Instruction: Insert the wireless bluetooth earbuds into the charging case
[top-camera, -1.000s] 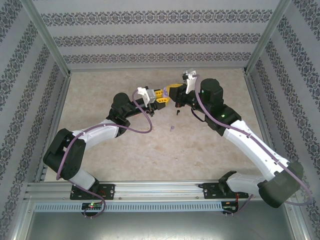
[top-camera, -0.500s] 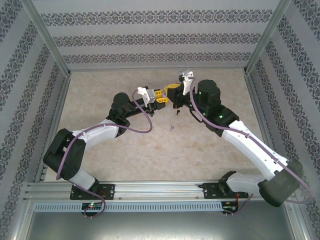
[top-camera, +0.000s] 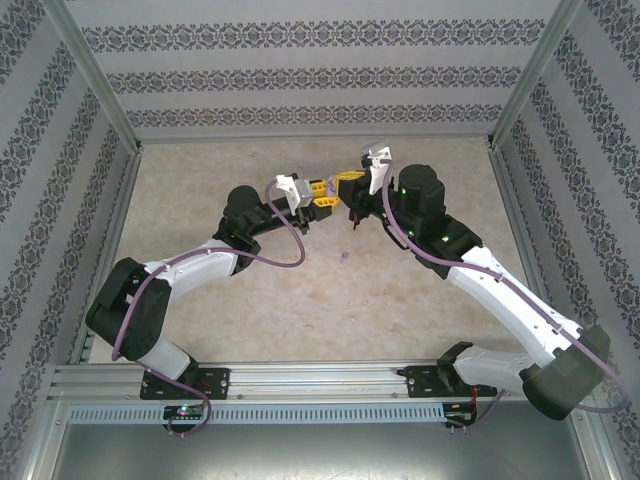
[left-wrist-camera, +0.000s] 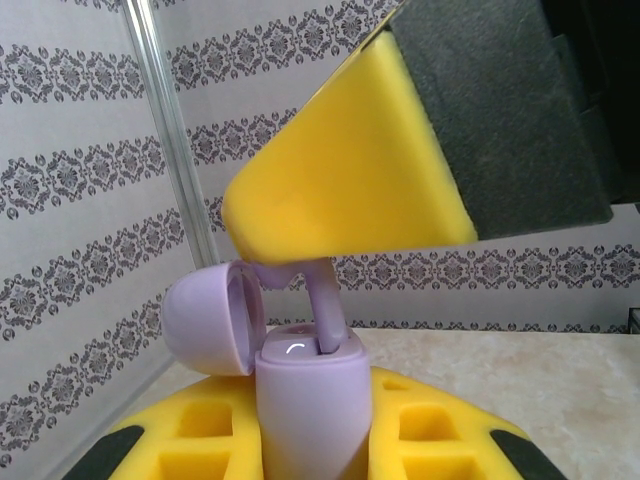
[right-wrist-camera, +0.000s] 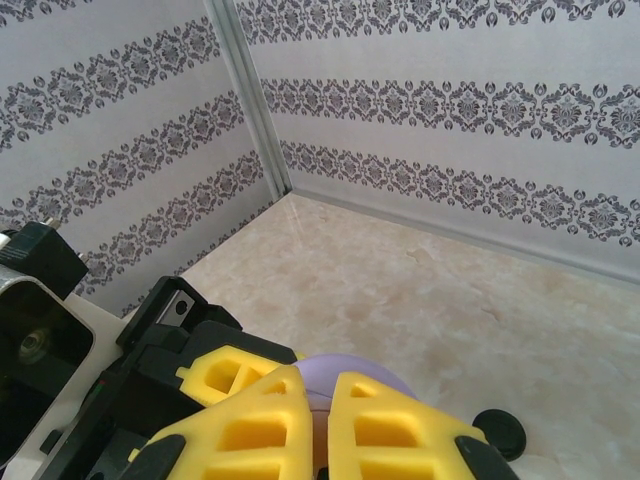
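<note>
Case (left-wrist-camera: 308, 400): left gripper (top-camera: 322, 197) clamps it upright, lid open, to steady the socket;
Earbud (left-wrist-camera: 325, 312): right gripper (right-wrist-camera: 318, 420) pinches it, stem entering from above

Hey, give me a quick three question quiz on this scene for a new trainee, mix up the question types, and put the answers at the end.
1. True or false: the lid of the charging case is shut.
2. The case is held by: A) the left gripper B) nothing, it lies flat on the table C) a human hand.
3. What colour is the loose earbud lying on the table between the two arms?
Key: 1 false, the lid is swung open; 2 A; 3 pale purple.
</note>
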